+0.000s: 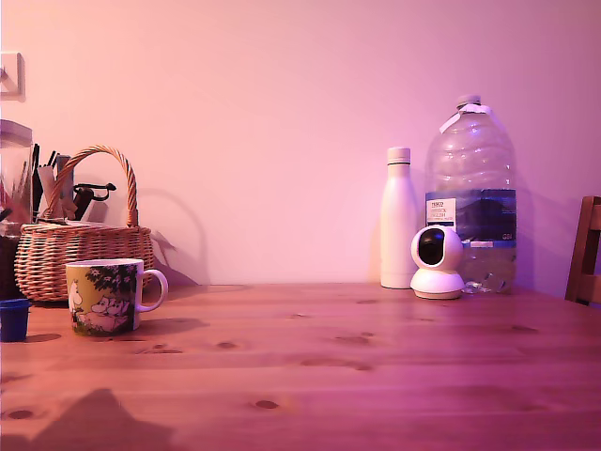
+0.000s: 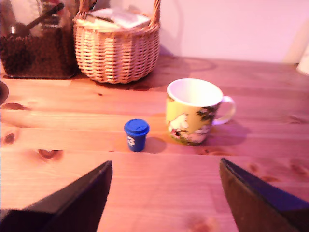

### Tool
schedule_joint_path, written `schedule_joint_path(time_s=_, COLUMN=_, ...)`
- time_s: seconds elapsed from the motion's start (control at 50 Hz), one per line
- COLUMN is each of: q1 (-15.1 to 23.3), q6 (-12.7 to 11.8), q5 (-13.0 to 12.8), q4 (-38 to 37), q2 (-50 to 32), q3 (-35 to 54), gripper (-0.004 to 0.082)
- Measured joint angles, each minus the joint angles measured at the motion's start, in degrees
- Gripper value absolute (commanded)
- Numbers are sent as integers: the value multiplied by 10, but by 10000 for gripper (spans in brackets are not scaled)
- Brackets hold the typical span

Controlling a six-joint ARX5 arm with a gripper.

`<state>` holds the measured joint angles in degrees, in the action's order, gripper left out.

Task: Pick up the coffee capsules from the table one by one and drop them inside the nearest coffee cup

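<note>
A small dark-blue coffee capsule [image 2: 136,135] stands on the wooden table [image 2: 159,193], wide rim up, a short gap from the coffee cup [image 2: 195,112]. The cup is a yellow-green cartoon mug, and what shows of its white inside holds nothing. My gripper [image 2: 165,163] is open and holds nothing. Its two dark fingers [image 2: 82,200] are spread wide, short of the capsule and the cup. In the exterior view the capsule [image 1: 13,319] sits at the far left edge beside the cup [image 1: 105,296]. The gripper itself is out of that view.
A wicker basket [image 1: 80,249] with utensils stands behind the cup. A jar of coffee beans [image 2: 34,43] is beside it. On the exterior view's right are a white bottle [image 1: 399,221], a small white camera [image 1: 438,263], a large water bottle [image 1: 470,202] and a chair [image 1: 585,254].
</note>
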<state>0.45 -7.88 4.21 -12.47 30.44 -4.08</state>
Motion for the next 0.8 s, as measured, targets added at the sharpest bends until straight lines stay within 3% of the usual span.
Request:
schedule_joint_path(time_s=0.18, q1=11, q6=13, q5=9, q4=-87, q2=79, q3=0, gripper=643)
schedule_joint_path(time_s=0.24, q1=15, q6=21, q5=19, q4=-116, q2=110, q3=0, gripper=643)
schedule_joint_path(time_s=0.26, q1=16, q6=36, q5=21, q4=-124, q2=119, q3=0, gripper=643)
schedule_joint_path(time_s=0.4, q1=21, q6=47, q5=38, q4=-196, q2=179, q3=0, gripper=643)
schedule_joint_path(time_s=0.8, q1=51, q6=51, q5=61, q4=-393, q2=384, q3=-2, gripper=642)
